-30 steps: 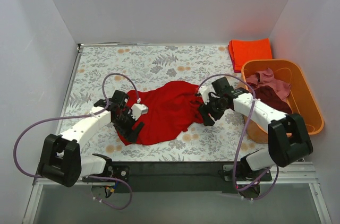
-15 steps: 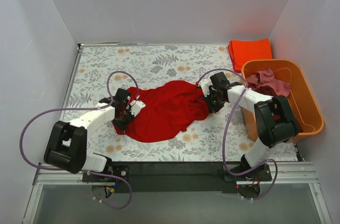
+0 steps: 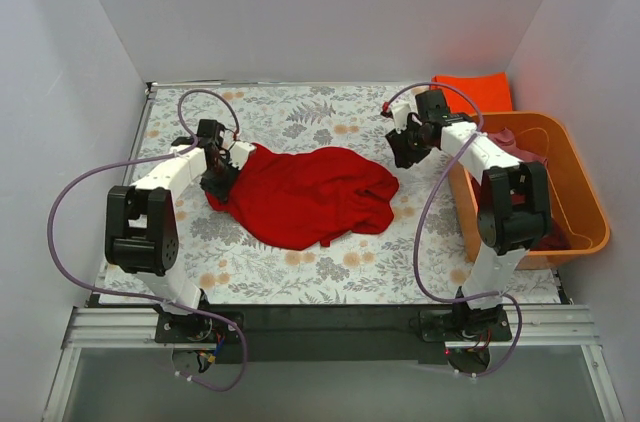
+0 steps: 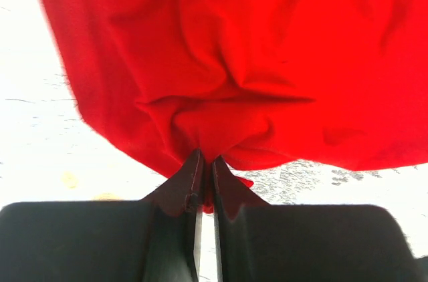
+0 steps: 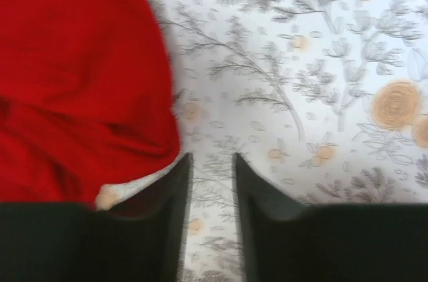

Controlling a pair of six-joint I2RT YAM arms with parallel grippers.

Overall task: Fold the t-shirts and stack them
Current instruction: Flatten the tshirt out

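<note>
**Red t-shirt (image 3: 310,192) pinched at its edge by the left pincer (image 3: 218,180), right pincer (image 3: 400,150) let go**

The left arm reaches forward, bent at the elbow, with the wrist tipped down so its pincer sits at the shirt's edge. The cloth spreads away from the tips toward the other pincer, rumpled and soft, with one hem curling under. Seen from the wrist, the two dark fingers (image 4: 190,185) are clenched on a bunched fold of red cloth, and creases fan out from the nip.

The right arm is stretched forward and angled inward. Its pincer hangs over the printed tablecloth (image 3: 300,112), just beside the shirt's near hem. Its own camera shows what the overhead view cannot: the tapered black fingers (image 5: 257,195) stand parted. Only the grey-leaf and orange-flower print lies between them, and the red cloth lies off to one side of the tips.

Beyond that pincer, toward the far corner, an orange-red t-shirt (image 3: 470,89) lies folded flat. On the pincer's outer side stands a smooth orange plastic tub (image 3: 590,194)
</note>
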